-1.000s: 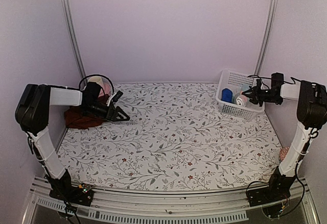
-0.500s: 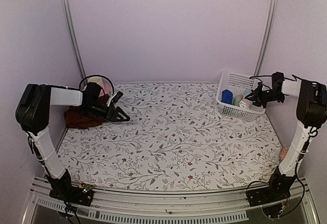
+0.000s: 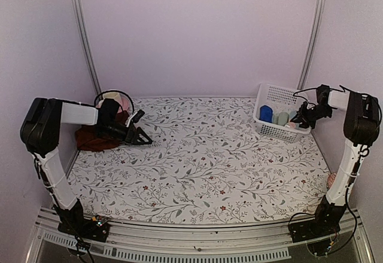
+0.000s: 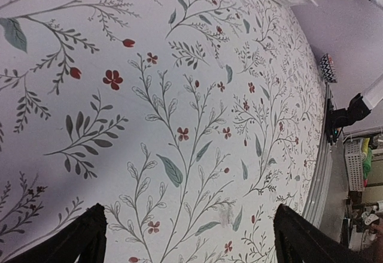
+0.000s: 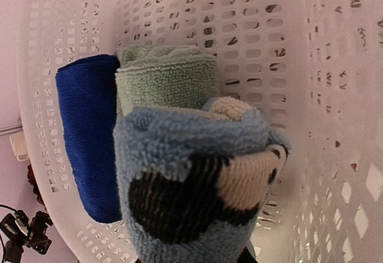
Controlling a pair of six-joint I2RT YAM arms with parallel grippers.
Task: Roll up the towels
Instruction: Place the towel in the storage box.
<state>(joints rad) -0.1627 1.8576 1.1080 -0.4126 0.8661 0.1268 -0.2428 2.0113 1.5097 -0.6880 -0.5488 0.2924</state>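
My right gripper (image 3: 303,118) is clenched on the rolled blue towel (image 5: 191,185), down inside the basket (image 3: 272,89). A navy roll (image 5: 87,137) and a green roll (image 5: 167,80) lie beside it, with the mesh walls close around. My left gripper (image 3: 142,129) is spread wide, holding nothing, low over the bench (image 3: 209,167). It is just beside the crumpled maroon towel (image 3: 93,137) at the left edge.

Light-blue patched towel (image 5: 191,185), maroon towel (image 3: 90,138), white basket (image 3: 276,132)

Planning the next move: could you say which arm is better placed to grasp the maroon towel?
Left: the open left gripper sits beside the maroon towel; the right gripper is far off at the basket.
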